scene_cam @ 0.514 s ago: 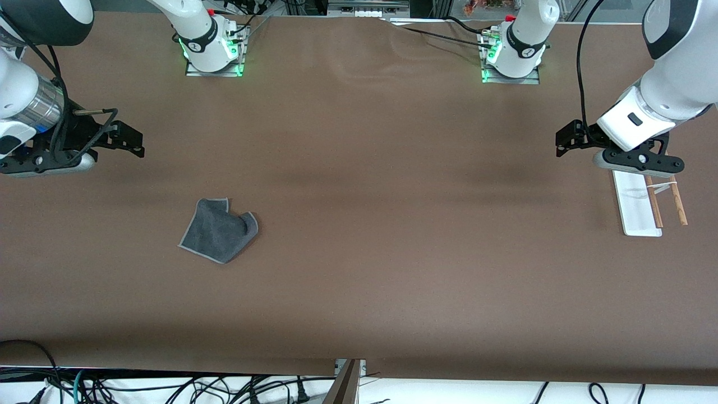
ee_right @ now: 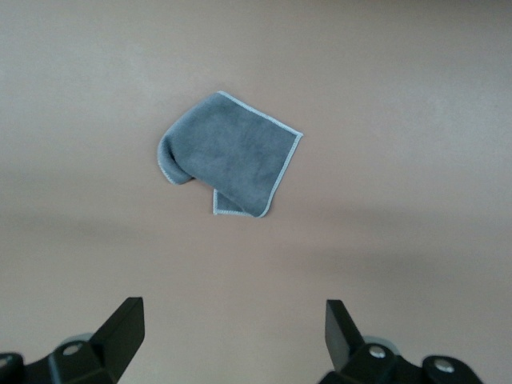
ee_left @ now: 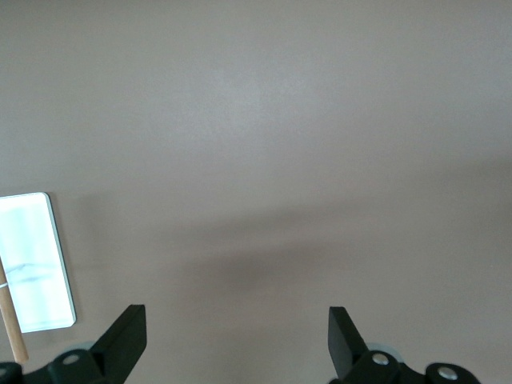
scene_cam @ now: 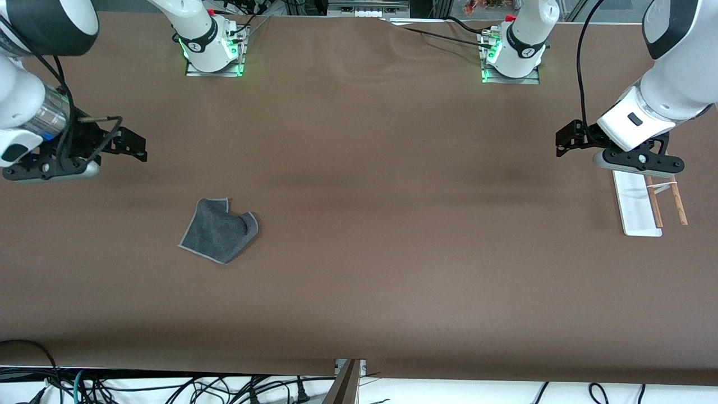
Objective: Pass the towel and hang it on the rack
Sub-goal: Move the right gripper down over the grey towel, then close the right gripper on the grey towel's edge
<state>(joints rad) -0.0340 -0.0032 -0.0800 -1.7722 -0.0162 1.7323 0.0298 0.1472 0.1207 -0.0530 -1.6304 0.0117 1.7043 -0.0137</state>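
The dark grey towel [scene_cam: 219,230] lies crumpled on the brown table toward the right arm's end, one corner folded over. It also shows in the right wrist view [ee_right: 228,156]. My right gripper [scene_cam: 136,148] is open and empty in the air, over bare table farther from the camera than the towel; its jaws [ee_right: 234,316] stand wide apart. The rack [scene_cam: 636,205], a white base with two brown rods, stands at the left arm's end. My left gripper [scene_cam: 564,143] is open and empty over bare table just beside the rack. The left wrist view [ee_left: 236,320] shows the rack's base [ee_left: 32,264].
The two arm bases with green lights [scene_cam: 213,53] [scene_cam: 510,56] stand along the table's edge farthest from the camera. Cables hang below the table's near edge [scene_cam: 168,387]. The brown table surface [scene_cam: 392,224] stretches between towel and rack.
My right gripper has shifted a little nearer to the towel. The left arm, the towel and the rack have not moved.
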